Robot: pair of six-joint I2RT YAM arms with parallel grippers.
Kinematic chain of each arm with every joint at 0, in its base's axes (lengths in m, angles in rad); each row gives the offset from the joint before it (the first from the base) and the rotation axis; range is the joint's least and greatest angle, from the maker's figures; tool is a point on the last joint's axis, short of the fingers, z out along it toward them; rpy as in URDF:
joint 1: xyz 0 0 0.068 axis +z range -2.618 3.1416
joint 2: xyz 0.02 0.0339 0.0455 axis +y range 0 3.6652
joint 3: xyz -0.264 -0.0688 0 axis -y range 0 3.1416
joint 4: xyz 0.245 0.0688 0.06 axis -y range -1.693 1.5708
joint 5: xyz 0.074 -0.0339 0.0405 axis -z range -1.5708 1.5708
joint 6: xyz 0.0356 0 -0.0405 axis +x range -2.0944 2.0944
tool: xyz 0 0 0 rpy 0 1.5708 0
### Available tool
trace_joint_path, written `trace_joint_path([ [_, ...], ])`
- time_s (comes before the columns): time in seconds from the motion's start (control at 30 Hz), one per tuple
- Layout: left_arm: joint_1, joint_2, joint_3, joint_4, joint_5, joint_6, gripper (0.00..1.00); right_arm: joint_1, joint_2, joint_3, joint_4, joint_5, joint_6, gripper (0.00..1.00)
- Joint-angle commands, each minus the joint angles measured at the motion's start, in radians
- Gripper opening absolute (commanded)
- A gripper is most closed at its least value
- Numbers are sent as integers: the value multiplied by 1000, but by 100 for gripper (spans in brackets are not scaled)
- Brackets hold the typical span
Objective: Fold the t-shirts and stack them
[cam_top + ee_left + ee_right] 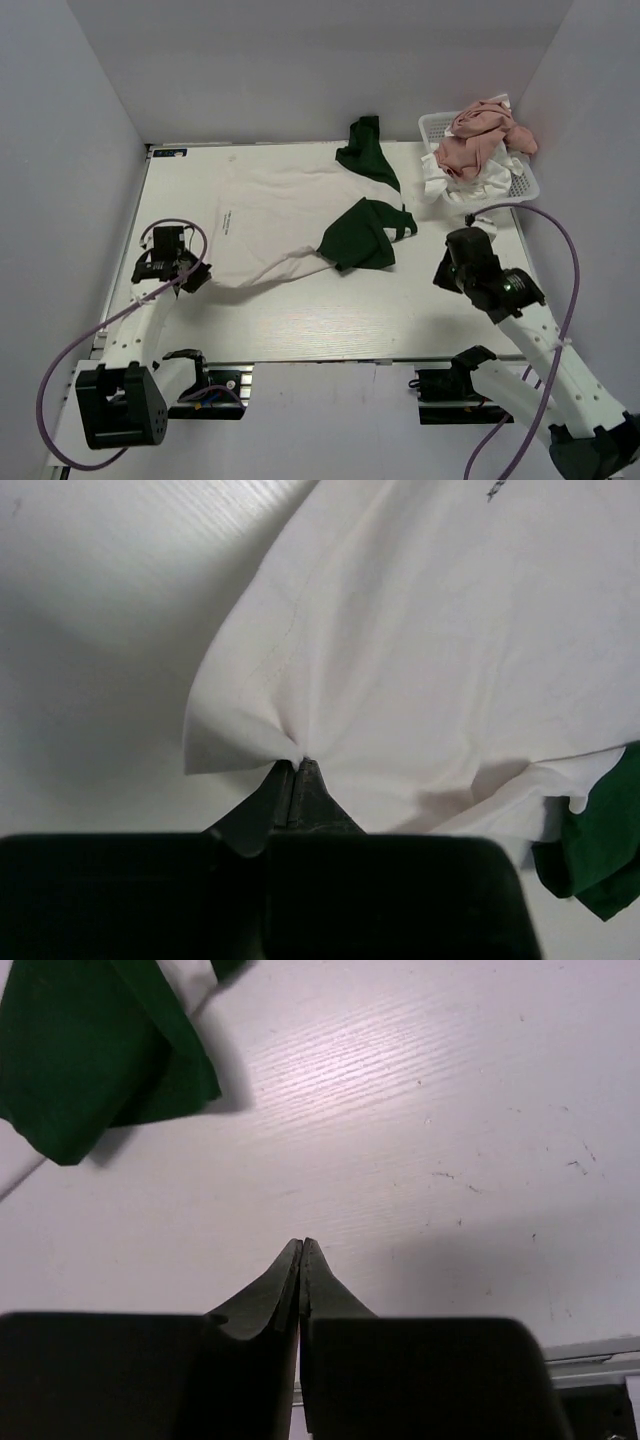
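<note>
The left gripper [298, 767] was pinched tight on a bottom corner of the white t-shirt with green sleeves [430, 650]; the cloth bunched into small creases right at the closed tips, and from above that corner was drawn out into a narrow tail towards the near left of the table [400, 310]; the right gripper [302, 1248] was closed too, its jaws pressed together on nothing, poised over bare tabletop with only the edge of a green sleeve [90, 1060] showing up to its left.

Beyond the grippers, the shirt lay mostly flat across the middle of the table, its body pale against the pale surface; a small line of dark lettering [228, 222] sat on its left part; the near sleeve was folded in on itself beside the shirt's body, and the far sleeve [366, 152] reached to the back edge.

At the back right corner stood a white latticed basket [434, 124]; a pink t-shirt [482, 136] was heaped in it, with a plain white t-shirt [470, 182] crumpled beneath and spilling over the near rim.
</note>
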Motion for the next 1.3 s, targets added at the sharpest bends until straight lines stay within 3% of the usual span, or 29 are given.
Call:
trace_joint_path([
  [0.0,-2,-64,-23,-74,-48,-32,0,-2,-16,-99,-34,-51,-26,5],
  [0.03,-2,-64,-23,-63,-34,-32,39,2,3,-114,57,-153,-53,17],
  [0.07,-2,-53,-8,-63,-34,-32,68,3,24,-129,136,-177,-71,35],
  [0.1,-2,-24,7,-103,-34,-32,99,5,107,-131,199,-208,-126,46],
  [0.13,-2,-10,24,-121,-46,-32,100,5,132,-128,227,-207,-139,61],
  [0.17,-2,1,53,-138,-46,-32,100,6,188,-125,251,-208,-172,89],
  [0.4,7,-13,41,-135,-52,-32,100,-3,534,-48,570,-285,-297,90],
  [0.57,17,18,41,-125,-52,-32,100,-2,719,67,632,-291,-320,90],
  [0.63,17,41,41,-106,-52,-32,100,-5,794,84,661,-279,-320,82],
  [0.67,17,41,41,-85,-52,-32,100,-8,816,104,666,-280,-320,73],
  [0.7,17,53,41,-74,-52,-32,100,-6,822,110,666,-277,-309,37],
  [0.77,17,68,41,-60,-40,-32,100,-8,804,109,640,-276,-274,0],
  [0.83,17,84,41,-48,-31,-32,100,-11,769,83,548,-234,-254,0],
  [0.93,17,107,51,-23,-31,-41,100,-9,548,5,375,-177,-145,0],
  [1.0,17,107,51,-3,-31,-41,100,-11,351,-58,169,-167,-70,0],
  [1.07,17,116,51,-3,-31,-41,100,-12,258,-80,-41,-179,8,0],
  [1.13,17,128,64,-3,-52,-32,100,-9,105,-98,-192,-295,76,0],
  [1.17,17,128,78,-3,-52,-32,100,-8,-1,-106,-275,-299,175,0],
  [1.27,17,151,101,9,-38,-32,100,-9,-105,-85,-397,-270,238,4],
])
